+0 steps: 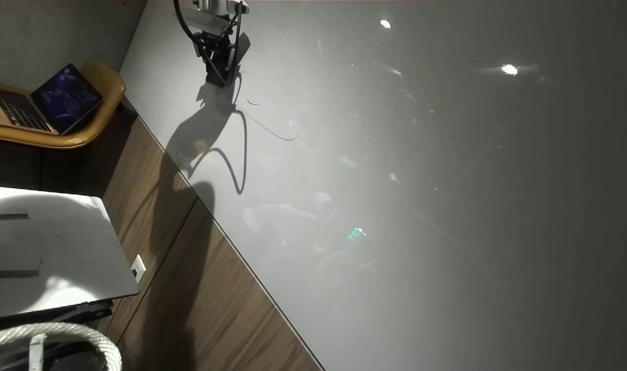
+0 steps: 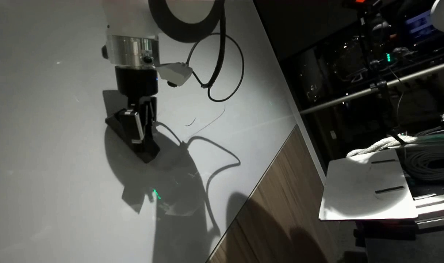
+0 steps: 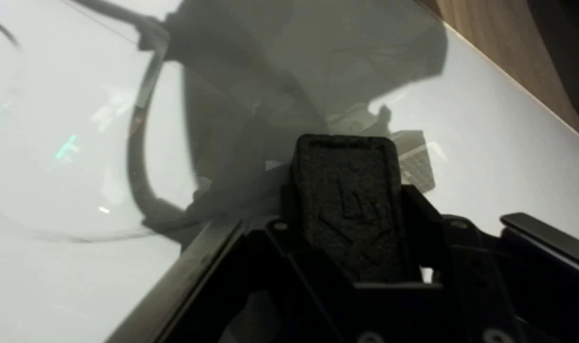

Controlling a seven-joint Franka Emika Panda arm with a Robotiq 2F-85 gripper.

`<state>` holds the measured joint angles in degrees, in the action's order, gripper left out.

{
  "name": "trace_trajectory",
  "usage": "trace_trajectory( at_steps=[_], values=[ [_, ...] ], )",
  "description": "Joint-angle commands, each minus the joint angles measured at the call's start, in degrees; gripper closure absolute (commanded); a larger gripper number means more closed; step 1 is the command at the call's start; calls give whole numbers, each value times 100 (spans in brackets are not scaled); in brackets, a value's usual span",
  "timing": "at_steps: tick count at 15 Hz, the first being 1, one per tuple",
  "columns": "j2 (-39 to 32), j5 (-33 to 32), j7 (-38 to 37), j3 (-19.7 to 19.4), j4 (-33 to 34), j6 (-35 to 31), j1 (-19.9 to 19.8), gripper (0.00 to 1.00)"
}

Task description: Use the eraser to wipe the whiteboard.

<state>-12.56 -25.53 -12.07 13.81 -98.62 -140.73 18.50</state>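
gripper (image 3: 349, 216) pinches eraser (image 3: 349, 190) by its long sides, eraser sticking out toward 12 o'clock in wrist view. whiteboard (image 3: 56, 286) just behind; can't tell if touching. short dark stroke (image 3: 4, 31) at 10 o'clock in wrist view, long thin curve (image 2: 208, 123) at 3 o'clock of gripper in an exterior view. step looks like wiping: best go for these two, lay eraser flat, light even press, overlapping passes past both ends, watch for twist in grip. farther, wood panel (image 3: 499, 43) toward 1 o'clock, probably keep off it.
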Motion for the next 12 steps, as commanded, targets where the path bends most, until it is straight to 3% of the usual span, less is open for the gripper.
trace_trajectory(
  at_steps=[1,7,12],
  values=[
    [-1012,-185,239,-172,1302,105,260,71],
    [-1624,-188,414,-388,2245,1171,490,71],
    [-1202,-562,420,-567,1903,1171,517,71]
  ],
)
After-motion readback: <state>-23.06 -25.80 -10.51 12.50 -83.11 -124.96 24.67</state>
